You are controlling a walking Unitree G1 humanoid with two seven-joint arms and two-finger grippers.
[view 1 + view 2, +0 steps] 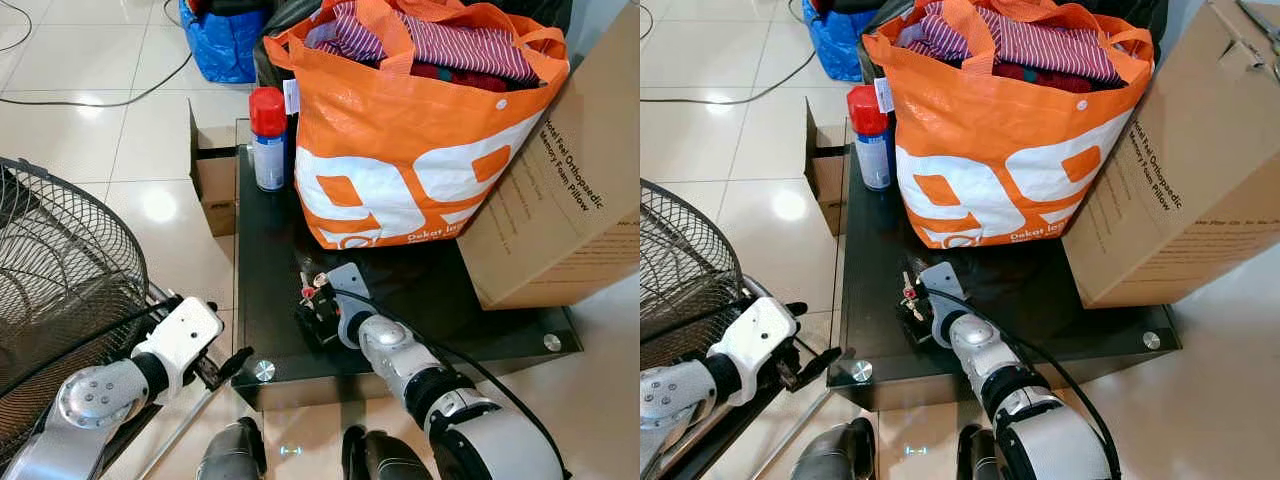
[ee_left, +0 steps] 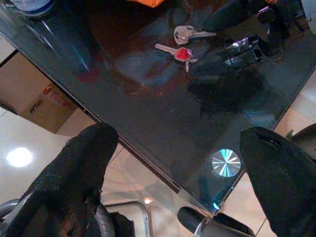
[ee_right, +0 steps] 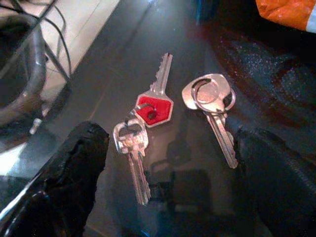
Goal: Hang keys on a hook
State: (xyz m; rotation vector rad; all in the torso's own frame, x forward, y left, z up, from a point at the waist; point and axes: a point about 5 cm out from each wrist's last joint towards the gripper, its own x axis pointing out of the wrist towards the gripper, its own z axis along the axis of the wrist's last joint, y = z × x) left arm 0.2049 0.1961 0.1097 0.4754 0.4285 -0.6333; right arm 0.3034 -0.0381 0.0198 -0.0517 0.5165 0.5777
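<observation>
A bunch of keys, one with a red head and two silver ones, lies flat on the black glass table. The keys also appear in the left wrist view. My right gripper hovers just above the bunch, open, one finger on each side of the keys. In the left eye view the right gripper sits near the table's front, below the orange bag. My left gripper stands open off the table's front left corner, holding nothing.
An orange shopping bag full of clothes fills the table's back. A red-capped spray can stands at its left, a large cardboard box at the right. A wire fan guard is on the left, a small box behind it.
</observation>
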